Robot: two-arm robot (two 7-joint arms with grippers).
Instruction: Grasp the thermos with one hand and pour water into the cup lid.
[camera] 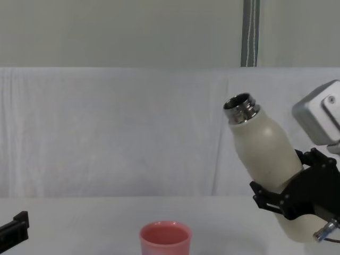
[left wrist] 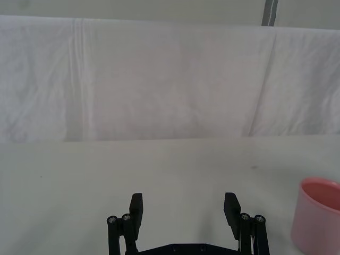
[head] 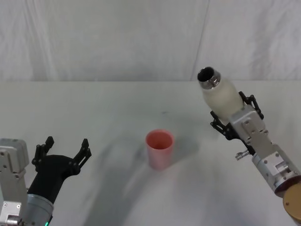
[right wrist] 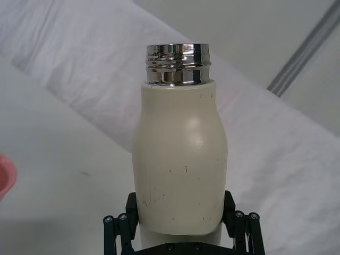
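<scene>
The cream-white thermos (head: pixel 221 99) with its open steel neck (camera: pixel 240 108) is held off the table and tilts toward the left. My right gripper (head: pixel 233 117) is shut on its lower body (right wrist: pixel 180 175), black fingers (camera: pixel 281 197) clamped around it. The pink cup lid (head: pixel 159 148) stands upright on the table, left of and below the thermos mouth; its rim also appears in the chest view (camera: pixel 165 239) and the left wrist view (left wrist: pixel 317 215). My left gripper (head: pixel 62 153) rests low at the left, open and holding nothing, its fingers (left wrist: pixel 137 211) spread apart.
A white cloth hangs as a backdrop (camera: pixel 106 133) behind the table. A grey vertical post (camera: pixel 250 32) stands beyond the backdrop.
</scene>
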